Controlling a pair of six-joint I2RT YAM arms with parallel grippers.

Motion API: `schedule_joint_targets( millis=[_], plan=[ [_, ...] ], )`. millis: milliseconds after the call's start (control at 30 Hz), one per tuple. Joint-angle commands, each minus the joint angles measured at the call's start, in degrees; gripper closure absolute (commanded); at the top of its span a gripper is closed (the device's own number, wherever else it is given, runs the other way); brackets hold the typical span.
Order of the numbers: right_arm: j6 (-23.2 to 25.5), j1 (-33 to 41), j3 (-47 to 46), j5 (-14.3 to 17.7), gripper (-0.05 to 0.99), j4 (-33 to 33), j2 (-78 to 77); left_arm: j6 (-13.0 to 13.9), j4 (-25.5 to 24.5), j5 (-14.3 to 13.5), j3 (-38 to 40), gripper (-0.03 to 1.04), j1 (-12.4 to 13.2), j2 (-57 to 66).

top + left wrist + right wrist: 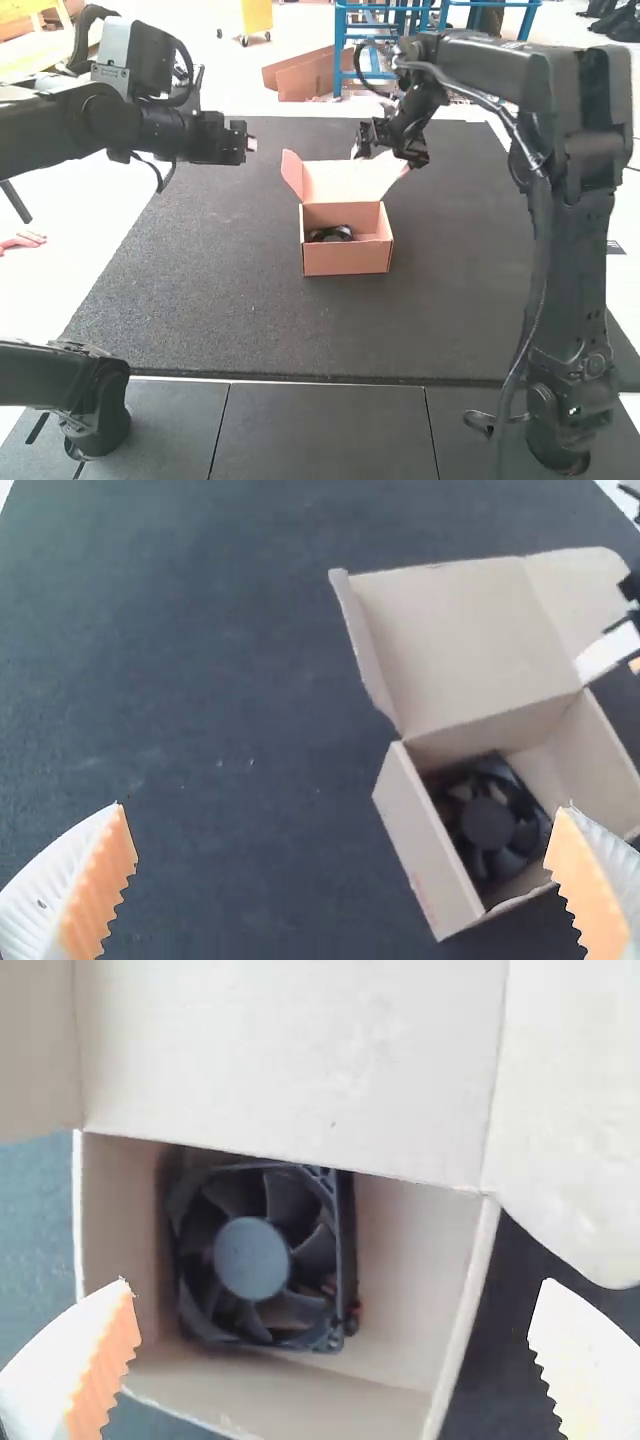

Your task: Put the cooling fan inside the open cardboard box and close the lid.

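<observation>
fan (262, 1255) lies, perhaps tilted, in the box (345, 255) on the mat (200, 280).

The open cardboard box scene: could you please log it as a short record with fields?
box: small tan cardboard box, upright on the black rubber mat
lid: open, flap raised at the box's far side
fan: black square plastic cooling fan, lying inside the box, blades facing up
left end effector: open, empty, above the mat left of the box
right end effector: open, empty, above the raised lid
step left: close the lid

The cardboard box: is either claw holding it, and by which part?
Nothing is held. The left gripper and the right gripper both stand open in the air, gripping nothing; the fan lies inside the cardboard box.
</observation>
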Motion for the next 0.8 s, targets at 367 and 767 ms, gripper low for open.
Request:
schedule_joint_targets(
  millis=[367,767],
  plan=[
    [-13.91,-3.91,-33.17,10.53,0.03,26.82,-27.27,-1.65,7.71,-4.75,1.81,0.04,2.08,14.02],
    [-5.56,-5.14,-38.88,6.84,0.03,38.95,-25.86,-3.14,12.98,-6.77,9.80,0.04,4.46,28.52]
  ],
)
